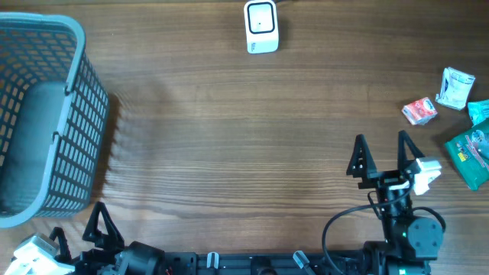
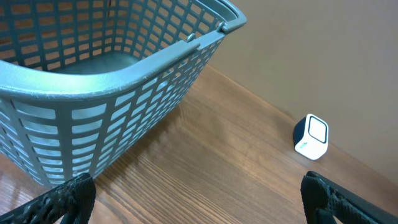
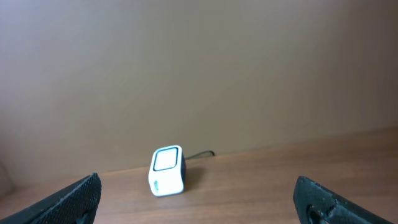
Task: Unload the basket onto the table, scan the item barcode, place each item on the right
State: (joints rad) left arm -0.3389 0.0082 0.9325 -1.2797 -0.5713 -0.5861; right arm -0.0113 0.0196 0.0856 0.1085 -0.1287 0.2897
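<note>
1. Two grippers sit at your near table edge. The left gripper (image 2: 199,196) is beside the near corner of the grey-blue plastic lattice basket (image 1: 82,122). The right gripper (image 1: 380,145) is over the right part of the brown wooden table (image 1: 229,153).
2. Both sets of jaws stand spread wide, with only bare wood between the fingers. Neither holds anything.
3. The small white cube-shaped barcode scanner (image 1: 261,27) stands at the far edge, near centre. A dark cable trails behind it.
4. Your items lie grouped at the right edge: a red-and-white packet (image 1: 419,111), a white crinkled pouch (image 1: 456,88) and a green packet (image 1: 474,156).
5. The items are near the right gripper but not touching it, and well apart from the scanner.
</note>
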